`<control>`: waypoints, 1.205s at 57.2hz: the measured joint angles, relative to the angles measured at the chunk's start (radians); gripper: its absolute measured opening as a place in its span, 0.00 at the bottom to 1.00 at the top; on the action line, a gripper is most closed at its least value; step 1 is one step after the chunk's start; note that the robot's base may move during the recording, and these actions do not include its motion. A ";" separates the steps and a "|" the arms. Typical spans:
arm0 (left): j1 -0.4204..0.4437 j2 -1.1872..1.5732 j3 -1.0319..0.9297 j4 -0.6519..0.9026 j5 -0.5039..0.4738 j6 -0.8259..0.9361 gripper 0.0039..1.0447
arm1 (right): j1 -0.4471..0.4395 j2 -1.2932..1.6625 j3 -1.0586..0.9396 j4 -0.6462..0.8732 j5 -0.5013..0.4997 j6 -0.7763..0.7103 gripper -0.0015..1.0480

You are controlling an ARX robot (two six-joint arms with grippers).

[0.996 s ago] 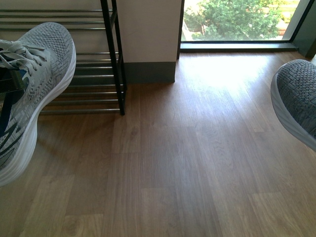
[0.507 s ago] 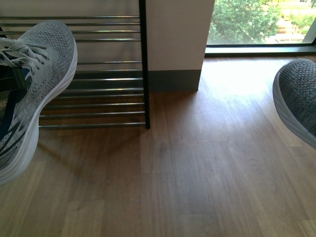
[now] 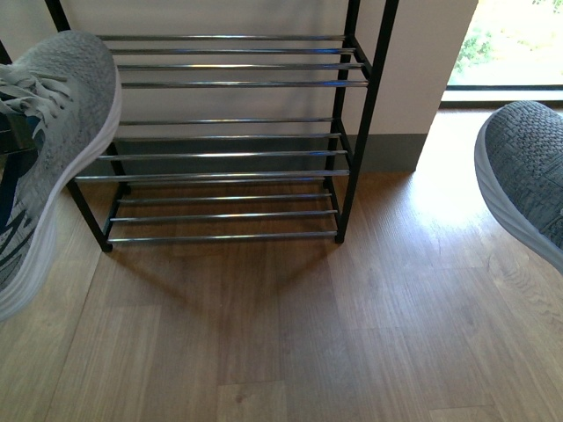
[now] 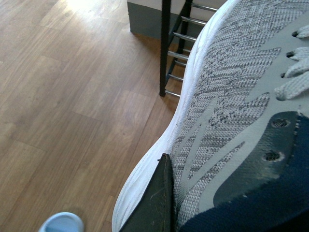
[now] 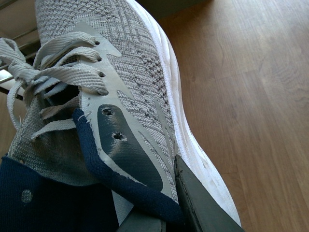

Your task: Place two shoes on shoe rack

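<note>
Two grey knit sneakers hang above the wooden floor. The left grey sneaker (image 3: 53, 149) fills the front view's left edge, toe up and towards the shoe rack (image 3: 229, 84). My left gripper (image 4: 203, 203) is shut on its side wall; one dark finger (image 4: 157, 203) lies against the outside, the other is hidden. The right grey sneaker (image 3: 528, 171) shows only its toe at the right edge. My right gripper (image 5: 169, 212) is shut on its collar, one finger (image 5: 198, 203) outside by the white sole. The rack's chrome rod shelves stand bare straight ahead against the wall.
A wall column with grey skirting (image 3: 396, 149) stands right of the rack, with a bright window (image 3: 510, 44) beyond it. Wooden floor (image 3: 264, 334) stretches between me and the rack. A pale blue-white slide's edge (image 4: 60, 223) shows on the floor under the left sneaker.
The front view has swung left: the rack moved from the left edge to the middle and the window slid off to the right. Both sneakers stay held at the sides.
</note>
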 joint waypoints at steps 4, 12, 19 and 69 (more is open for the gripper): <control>0.002 0.000 0.000 0.000 -0.011 0.000 0.01 | 0.002 -0.002 0.000 0.000 -0.008 0.000 0.01; -0.010 0.000 0.000 0.000 0.013 0.000 0.01 | -0.005 -0.001 0.000 0.000 0.014 -0.001 0.01; -0.011 0.000 0.000 0.000 0.015 0.004 0.01 | -0.006 -0.001 0.000 0.000 0.014 0.000 0.01; -0.008 0.000 0.000 0.000 0.009 0.003 0.01 | -0.003 0.002 0.000 0.000 0.009 0.000 0.01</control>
